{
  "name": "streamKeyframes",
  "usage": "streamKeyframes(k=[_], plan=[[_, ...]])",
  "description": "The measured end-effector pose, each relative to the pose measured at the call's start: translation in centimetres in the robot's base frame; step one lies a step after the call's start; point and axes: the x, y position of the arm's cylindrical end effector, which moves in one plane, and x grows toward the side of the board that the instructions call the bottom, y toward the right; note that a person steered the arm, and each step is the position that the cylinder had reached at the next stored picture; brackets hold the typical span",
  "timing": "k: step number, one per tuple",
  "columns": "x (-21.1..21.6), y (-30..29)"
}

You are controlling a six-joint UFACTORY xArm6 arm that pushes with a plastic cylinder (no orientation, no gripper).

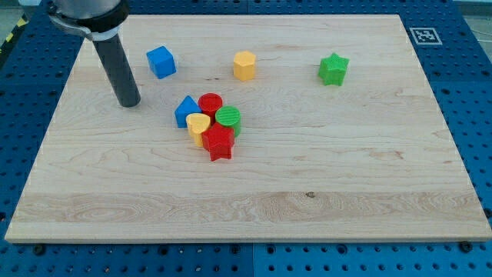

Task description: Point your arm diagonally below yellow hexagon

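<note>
The yellow hexagon [244, 65] stands near the view's top, middle of the wooden board [346, 169]. My tip [129, 103] rests on the board far to the left of it and lower, left of the cluster and below-left of the blue cube [161, 61]. The tip touches no block.
A cluster sits at the board's middle: blue triangle [185, 111], red cylinder [210, 104], green cylinder [227, 118], yellow heart [199, 127], red star [219, 142]. A green star [333, 68] stands at the top right. A marker tag [423, 35] is at the board's top right corner.
</note>
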Motion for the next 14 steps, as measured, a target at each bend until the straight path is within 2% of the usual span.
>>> streamKeyframes(k=[2, 3, 4, 6, 7, 14], plan=[[1.8, 1.0], [1.2, 1.0], [-1.7, 2.2], [-2.5, 2.5], [-3.7, 4.4], [-4.5, 5.7]])
